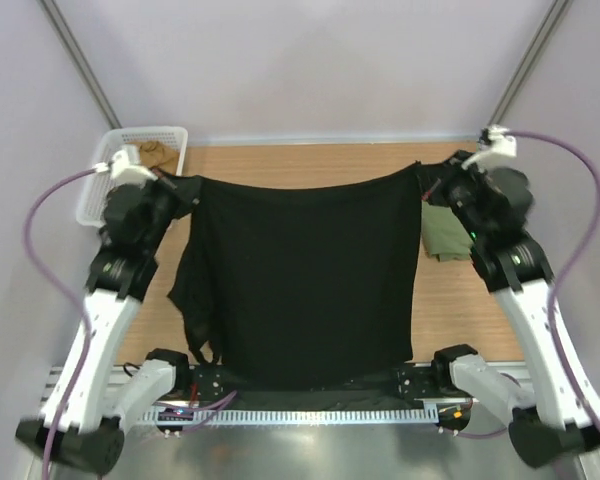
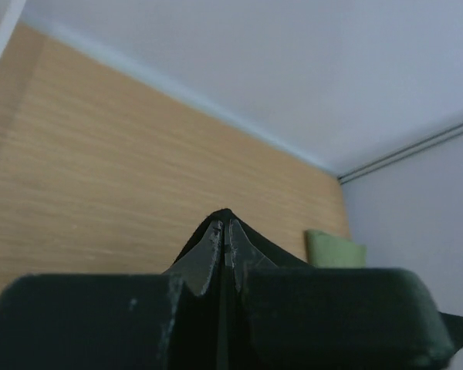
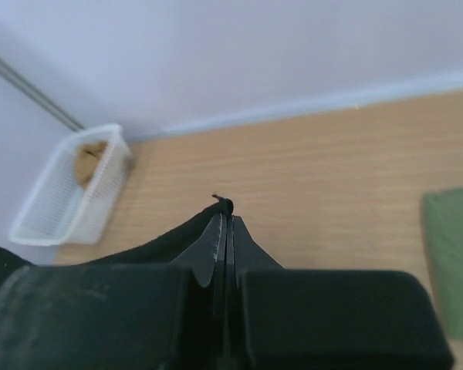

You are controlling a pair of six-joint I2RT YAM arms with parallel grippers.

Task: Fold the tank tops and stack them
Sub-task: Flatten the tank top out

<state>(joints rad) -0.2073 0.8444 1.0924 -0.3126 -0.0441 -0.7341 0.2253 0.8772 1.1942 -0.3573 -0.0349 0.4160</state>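
Black tank top (image 1: 300,280) hangs spread over table centre. Left gripper (image 2: 224,231) and right gripper (image 3: 224,225) each pinch a far corner tight. Olive tank top (image 1: 442,237) lies at far right, apparently folded. Step in hand is spreading the black one; next move calls for even lowering with cloth taut.

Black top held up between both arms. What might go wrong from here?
Each pair of jaws pinches only a sliver of the black tank top, so a corner may slip. Its lower edge hangs between the arm bases and might snag. Its left side hangs bunched, likely leaving creases.
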